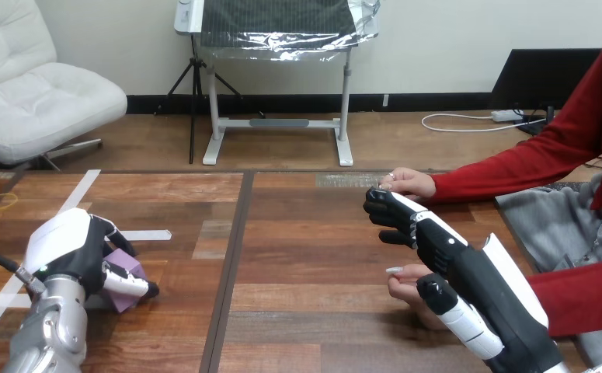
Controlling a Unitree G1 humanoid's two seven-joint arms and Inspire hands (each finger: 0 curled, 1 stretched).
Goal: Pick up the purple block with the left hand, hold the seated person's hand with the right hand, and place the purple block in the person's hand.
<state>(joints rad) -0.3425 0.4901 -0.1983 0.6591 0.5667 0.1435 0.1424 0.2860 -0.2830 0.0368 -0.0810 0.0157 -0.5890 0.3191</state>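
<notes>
Purple block (130,268), lower left, likely light, rigid, smooth; left hand (68,249) fingers wrapped round its flat sides; right hand (445,249) over person's hand (405,286), grip: cannot tell.

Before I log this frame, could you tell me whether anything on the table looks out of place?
Nothing looks spilled or damaged. The only stray item is a small yellow ring lying alone at the table's far left edge, away from the purple block in the left hand.
</notes>
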